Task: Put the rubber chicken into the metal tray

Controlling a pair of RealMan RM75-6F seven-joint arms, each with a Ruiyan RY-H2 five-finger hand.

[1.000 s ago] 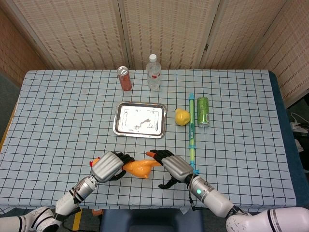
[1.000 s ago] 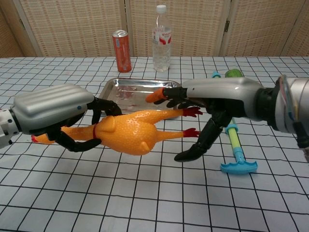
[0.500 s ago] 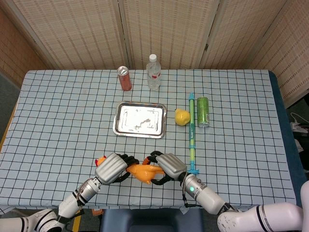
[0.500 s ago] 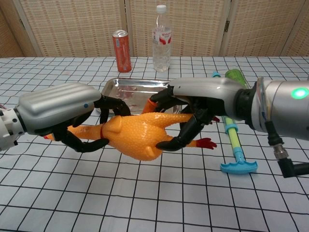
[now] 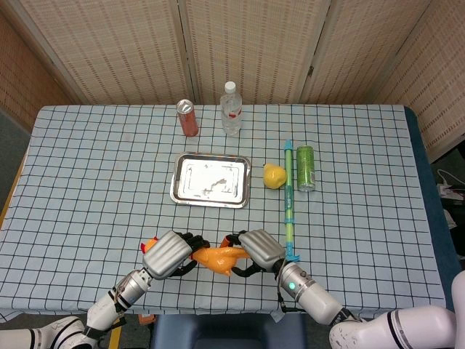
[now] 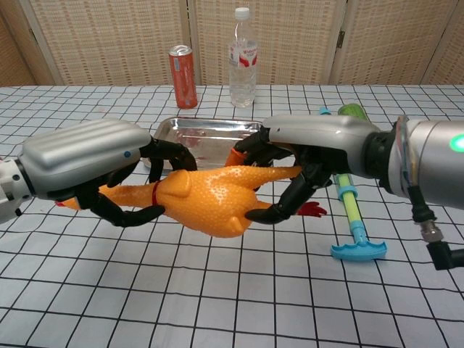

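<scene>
The orange rubber chicken [image 6: 210,201] [image 5: 216,257] hangs lengthwise above the checked cloth near the table's front edge. My left hand [image 6: 87,163] [image 5: 166,254] grips its neck end, fingers curled around it. My right hand [image 6: 308,148] [image 5: 258,251] wraps its fingers around the leg end, and one red foot sticks out below. The metal tray [image 5: 211,179] [image 6: 167,132] lies flat and holds nothing, in the middle of the table beyond both hands.
Behind the tray stand a red can [image 5: 187,118] and a clear water bottle [image 5: 231,108]. To its right lie a lemon [image 5: 274,176], a green can [image 5: 305,168] and a long green-and-blue pump toy [image 5: 290,200], whose handle lies close to my right hand.
My right hand has moved in from the side and closed around the chicken's leg end. The chicken shifted slightly right, still held by my left hand.
</scene>
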